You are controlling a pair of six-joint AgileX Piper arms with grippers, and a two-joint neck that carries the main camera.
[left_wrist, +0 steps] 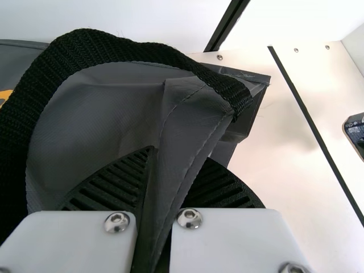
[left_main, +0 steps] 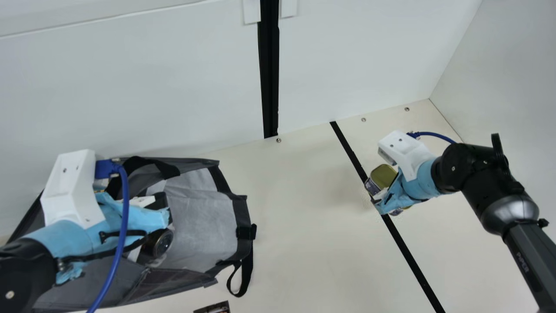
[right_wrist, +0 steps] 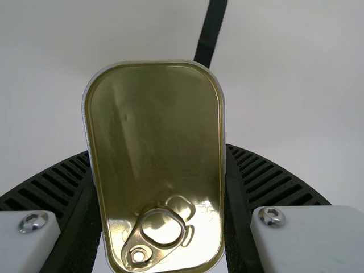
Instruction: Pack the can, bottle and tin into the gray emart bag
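Note:
In the main view my left gripper (left_main: pixel 130 215) is over the gray emart bag (left_main: pixel 200 221), which lies open toward the table's middle. In the left wrist view my left gripper (left_wrist: pixel 152 210) is shut on a fold of the bag's gray fabric (left_wrist: pixel 185 122), below a black handle. A dark round-ended item (left_main: pixel 161 243) rests in the bag beneath this arm; I cannot tell whether it is the can or bottle. At the right, my right gripper (left_main: pixel 378 201) holds the tin (left_main: pixel 384 175). The right wrist view has the tin's gold pull-ring lid (right_wrist: pixel 156 136) between the ribbed fingers of my right gripper (right_wrist: pixel 159 187).
A dark printed item (left_main: pixel 213 308) pokes in at the main view's bottom edge. White walls (left_main: pixel 173 87) rise behind the table and at its right. A black strip (left_main: pixel 408 252) crosses the tabletop, and a loose bag strap (left_main: pixel 246 274) hangs toward the middle.

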